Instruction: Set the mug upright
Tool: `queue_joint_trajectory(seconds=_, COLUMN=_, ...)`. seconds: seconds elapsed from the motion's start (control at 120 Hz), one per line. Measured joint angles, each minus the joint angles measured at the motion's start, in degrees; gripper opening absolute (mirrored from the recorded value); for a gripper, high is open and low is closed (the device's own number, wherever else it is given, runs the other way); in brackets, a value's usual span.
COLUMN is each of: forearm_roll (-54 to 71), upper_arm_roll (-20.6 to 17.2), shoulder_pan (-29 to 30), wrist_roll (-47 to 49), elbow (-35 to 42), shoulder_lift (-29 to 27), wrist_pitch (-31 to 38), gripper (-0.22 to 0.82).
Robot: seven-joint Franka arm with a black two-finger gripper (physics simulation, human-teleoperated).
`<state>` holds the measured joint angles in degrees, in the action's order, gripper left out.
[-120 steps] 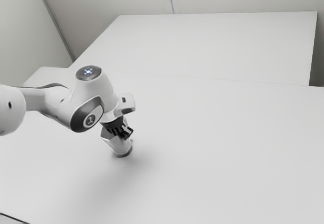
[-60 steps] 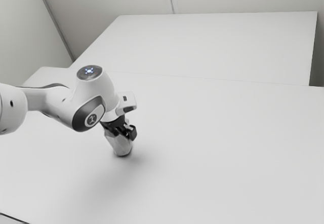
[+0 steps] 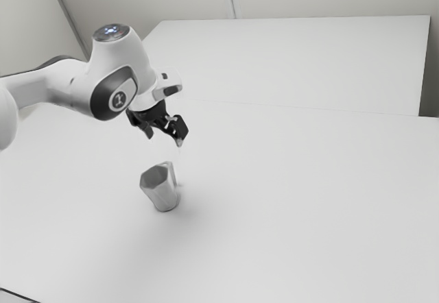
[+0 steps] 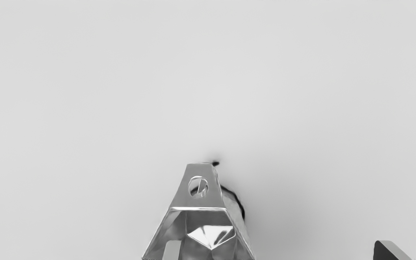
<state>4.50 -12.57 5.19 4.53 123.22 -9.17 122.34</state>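
The grey metallic mug (image 3: 160, 192) stands on its base on the table, with its faceted mouth facing up and its handle on the side toward the exterior view's right. Above it, separated by a gap, hangs the gripper (image 3: 164, 138) with its fingers spread and nothing between them. In the wrist view the mug (image 4: 202, 213) shows its mouth and the handle with a round hole. The gripper (image 4: 280, 250) has its two fingertips wide apart there, one of them overlapping the mug's mouth in the picture.
The white table (image 3: 288, 214) extends around the mug. Behind it is another pale surface (image 3: 295, 63), with light walls beyond. A dark-edged item (image 3: 17, 297) lies at the exterior view's lower left corner.
My hand has risen from around the mug's upper part to well above it, leaving the mug standing. The mug's mouth and handle, covered before, are now in sight.
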Motion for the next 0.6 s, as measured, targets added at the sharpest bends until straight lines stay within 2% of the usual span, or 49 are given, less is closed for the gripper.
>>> queue_joint_trajectory(seconds=0.292, forearm_roll=-1.02, upper_arm_roll=0.04, shoulder_pan=-0.14, wrist_roll=0.11, elbow=-14.73, shoulder_lift=4.58, wrist_pitch=-16.54, gripper=0.60)
queue_joint_trajectory(seconds=0.6, forearm_roll=-1.83, upper_arm_roll=0.42, shoulder_pan=-0.11, wrist_roll=0.19, elbow=-23.01, shoulder_lift=8.02, wrist_pitch=-23.11, gripper=0.60)
